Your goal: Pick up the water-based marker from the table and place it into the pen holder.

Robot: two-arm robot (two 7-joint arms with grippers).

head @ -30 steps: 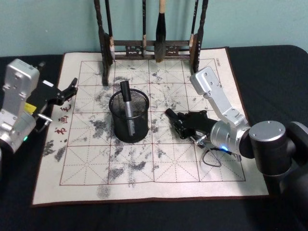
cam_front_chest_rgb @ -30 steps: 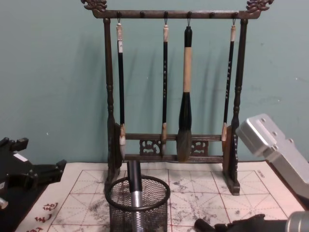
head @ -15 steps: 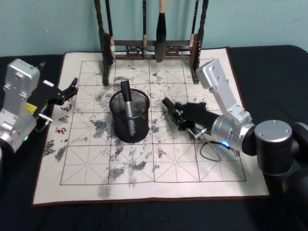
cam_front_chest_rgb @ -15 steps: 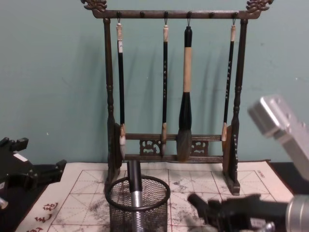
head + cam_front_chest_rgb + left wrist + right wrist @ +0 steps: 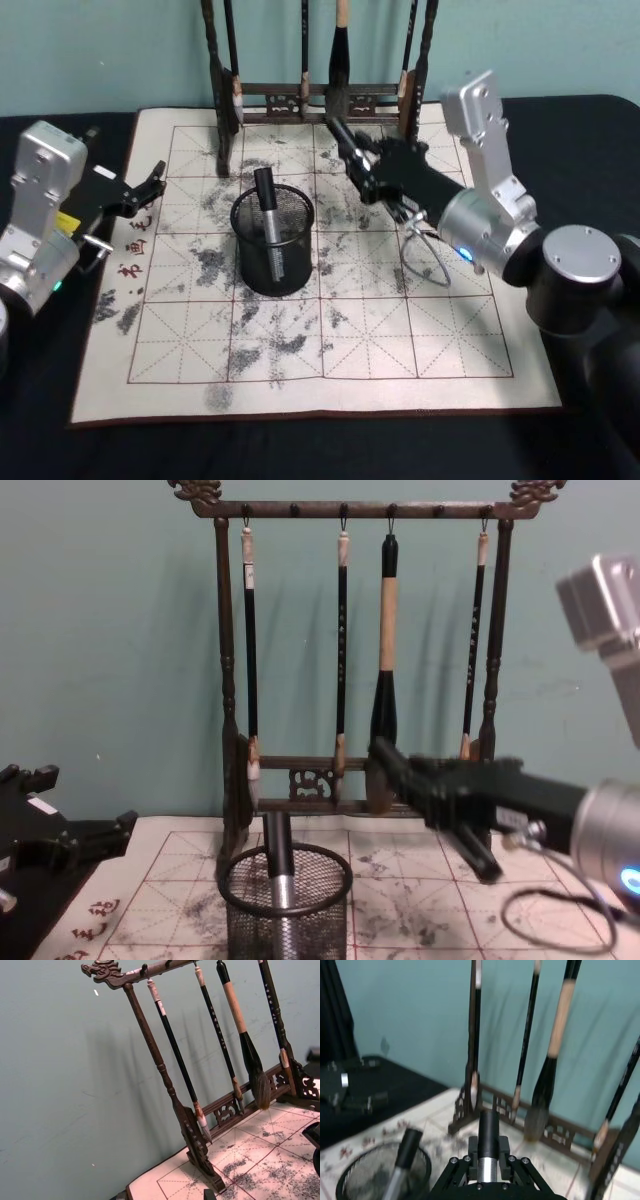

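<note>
The dark table [image 5: 40, 440] carries a white calligraphy mat [image 5: 330, 350], ruled in a red grid and blotched with grey ink, with red characters along its left edge. On the mat stands the pen holder [image 5: 276, 272], a round cup of black wire mesh with a thick black rim. A marker [image 5: 268, 215] with a black cap and silver barrel already leans in it, cap up.

Beyond the holder and to its right, the right gripper [image 5: 358, 172] hangs above the mat, just in front of the rack. Its jaws are closed narrowly on the water-based marker [image 5: 488, 1135], a smooth cylinder with a matte black cap over a bright metal barrel. The cap juts out past the fingertips toward the rack. This marker is clear of the table and outside the holder.

The left gripper [image 5: 148, 185] sits parked at the mat's left edge; how it is set I cannot tell.

Farthest back stands the dark carved wooden brush rack [image 5: 228, 680], with turned posts and a fretwork base rail. Four calligraphy brushes [image 5: 386, 630] hang from it against a plain teal wall [image 5: 100, 630].
</note>
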